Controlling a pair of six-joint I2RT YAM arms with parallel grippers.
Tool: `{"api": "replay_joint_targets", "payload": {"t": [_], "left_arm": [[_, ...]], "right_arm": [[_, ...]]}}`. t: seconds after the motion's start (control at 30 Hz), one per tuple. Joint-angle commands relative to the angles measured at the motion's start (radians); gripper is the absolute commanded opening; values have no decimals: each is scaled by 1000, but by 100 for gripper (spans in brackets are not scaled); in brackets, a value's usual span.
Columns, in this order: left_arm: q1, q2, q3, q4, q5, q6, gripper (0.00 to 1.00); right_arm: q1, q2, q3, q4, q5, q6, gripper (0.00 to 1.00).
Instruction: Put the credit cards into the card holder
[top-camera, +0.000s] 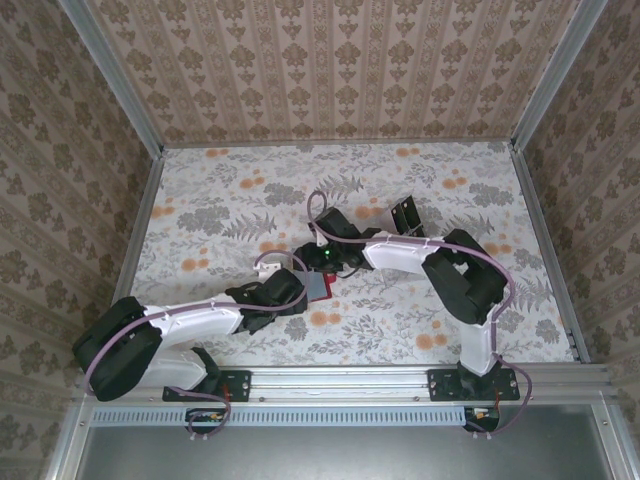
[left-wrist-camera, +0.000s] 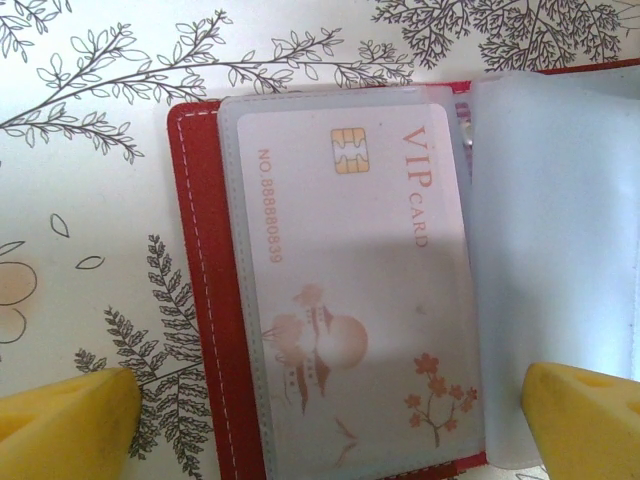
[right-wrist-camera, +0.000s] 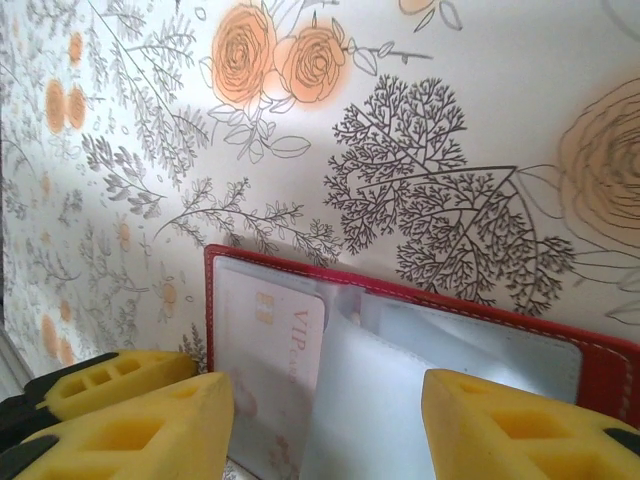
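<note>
Card holder (left-wrist-camera: 197, 300): red, lying opened out flat on the flower-printed table (right-wrist-camera: 450, 110), directly beneath both wrists. Left gripper (left-wrist-camera: 320, 430): jaws spread as wide as they go, one yellow fingertip (left-wrist-camera: 65, 425) beside the holder, the other over its clear sleeve leaf. It grips nothing, and no contact with the holder can be made out. Between and just ahead of those fingertips, one credit card (left-wrist-camera: 350, 270) sits inside a clear pocket on the holder's half with the stitched border. The card is pale pink, printed VIP CARD, with a gold chip. Its long axis runs straight away from the left gripper, crosswise to the line between the fingertips. The chip end is the far end and the flower print the near end. The holder's stitched red border runs parallel to the card on one fingertip's side. On the other fingertip's side a loose clear sleeve leaf (left-wrist-camera: 550, 250) is lifted off the card. Right gripper (right-wrist-camera: 325, 430): jaws about halfway apart, low over the holder's far part, with that leaf standing in the gap between them. I cannot tell whether either pad touches the leaf; nothing is pinched.
</note>
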Motion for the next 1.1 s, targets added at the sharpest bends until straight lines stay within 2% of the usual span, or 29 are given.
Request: {"api": "replay_joint_targets", "payload": {"t": [0.0, 0.23, 0.7, 0.87, 1.07], "left_arm": [[-9, 9, -21, -12, -15, -19, 100], [-8, 7, -21, -12, -15, -18, 100], [-9, -7, -9, -29, -19, -13, 100], [-4, -94, 21, -96, -59, 8, 100], [23, -291, 28, -216, -120, -7, 100]], "right_arm": [[-2, -36, -41, -7, 9, 17, 54], [-3, -22, -96, 39, 4, 41, 54], [20, 21, -63, 59, -43, 37, 54], [33, 4, -53, 65, -65, 44, 54], [60, -18, -33, 58, -65, 58, 54]]}}
